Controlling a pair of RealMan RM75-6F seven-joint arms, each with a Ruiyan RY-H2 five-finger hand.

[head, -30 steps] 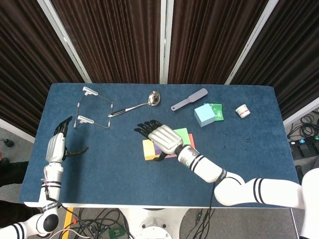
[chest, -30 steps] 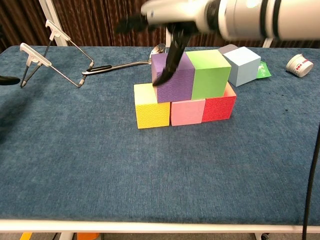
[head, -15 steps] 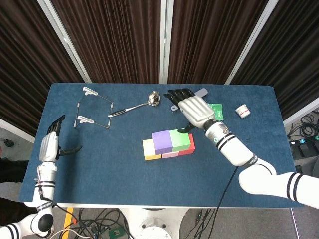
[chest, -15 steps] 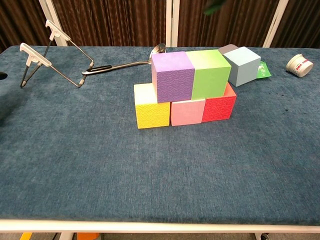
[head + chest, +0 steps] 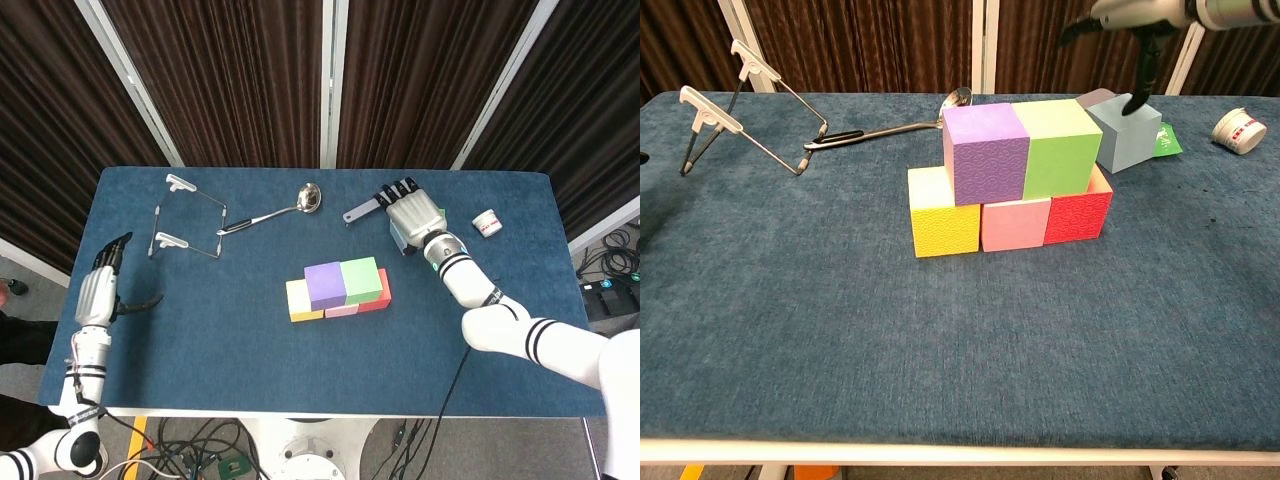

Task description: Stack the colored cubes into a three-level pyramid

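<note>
The right hand [image 5: 412,214] covers the light blue cube [image 5: 1127,132] from above, fingers spread, grasp impossible to tell. The chest view shows this cube, behind the green cube [image 5: 1064,145]. The left hand [image 5: 100,290] hangs released over the tabletop [image 5: 200,330] near its left edge.

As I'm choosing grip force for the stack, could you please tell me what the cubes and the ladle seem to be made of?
The purple cube and the green cube look like light foam or soft plastic: matte, with a fine embossed pattern on the faces, though the look alone leaves it open. The ladle looks like polished metal, since its bowl shines, with a dark handle.
</note>
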